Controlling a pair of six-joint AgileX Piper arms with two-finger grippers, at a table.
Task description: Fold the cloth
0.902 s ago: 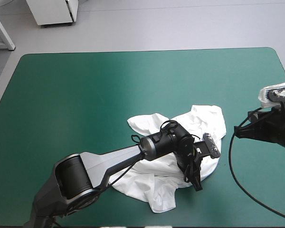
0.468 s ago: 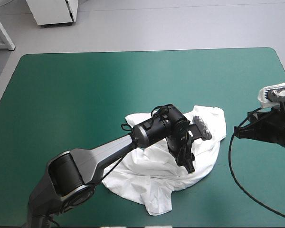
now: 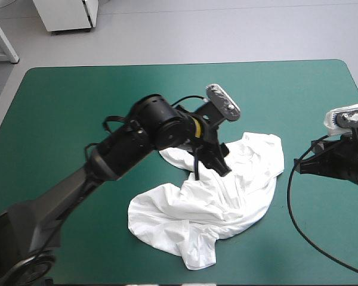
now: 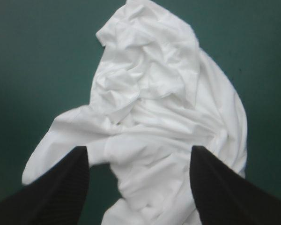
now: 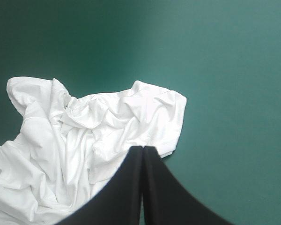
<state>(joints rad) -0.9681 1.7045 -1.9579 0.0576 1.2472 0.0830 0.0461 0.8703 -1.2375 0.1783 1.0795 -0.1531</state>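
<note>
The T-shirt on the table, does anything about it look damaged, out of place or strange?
Nothing looks damaged or spilled. The T-shirt is only a crumpled heap on the teal-green cover. The left gripper hangs open over it, holding nothing; the right gripper is shut, beside it.

The white T-shirt is seen as a crumpled heap, creased and bunched all over, with no fold made in it. It is laid on the teal-green surface, right of the middle and nearer the near edge than the far one. One rumpled flap is spread toward the far right, and a narrower lobe is trailed toward the near edge.
</note>
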